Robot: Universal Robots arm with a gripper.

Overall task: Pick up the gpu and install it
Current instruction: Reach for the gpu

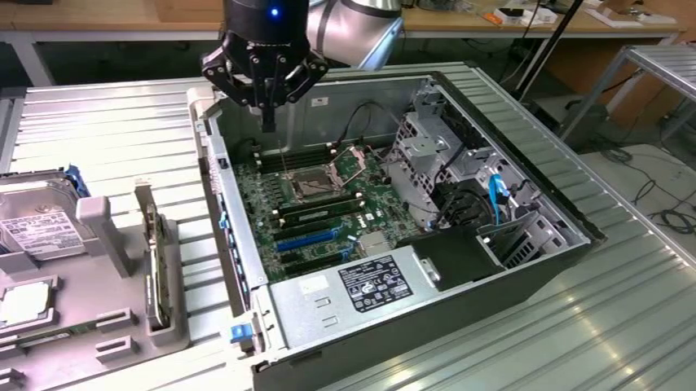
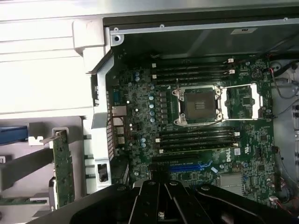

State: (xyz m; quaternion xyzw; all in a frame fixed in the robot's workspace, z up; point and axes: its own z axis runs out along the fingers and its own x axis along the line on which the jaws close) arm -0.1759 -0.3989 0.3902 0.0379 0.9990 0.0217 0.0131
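One gpu [image 1: 153, 261], a thin green circuit card with a silver metal end bracket, stands on edge in a grey plastic slotted holder [image 1: 100, 232] on the ribbed metal surface [image 1: 109, 130]. It sits at the exterior view's left, outside the case. The wrist view shows the gpu's [image 2: 61, 168] green edge. I think its dark face is the cooler, but edge-on I can't be sure.

Pincer [image 1: 266, 122]: fingers pressed together, holding nothing. It hangs over the far end of the open grey metal computer case [image 1: 326, 90], well apart from the card.

Handling, my judgement:
- Light and stiff, but fragile.
- A thin board will pivot in a narrow pinch.
- I'd take it by the upper free edge near mid-length, across board and cooler. I'd stay off the bracket and the contact edge.

Surroundings:
- Silver hard drive with white label [image 1: 38, 232] lies beside the holder.
- Green motherboard [image 1: 326, 204] with square silver processor socket [image 1: 310, 186] lies in the case.
- Blue expansion slot [image 1: 308, 239] is near the case's holder-side wall.

Obstructions:
- That upright case wall [image 1: 218, 204] stands between holder and board.
- Grey metal drive cage [image 1: 435, 155] crowds the opposite side.
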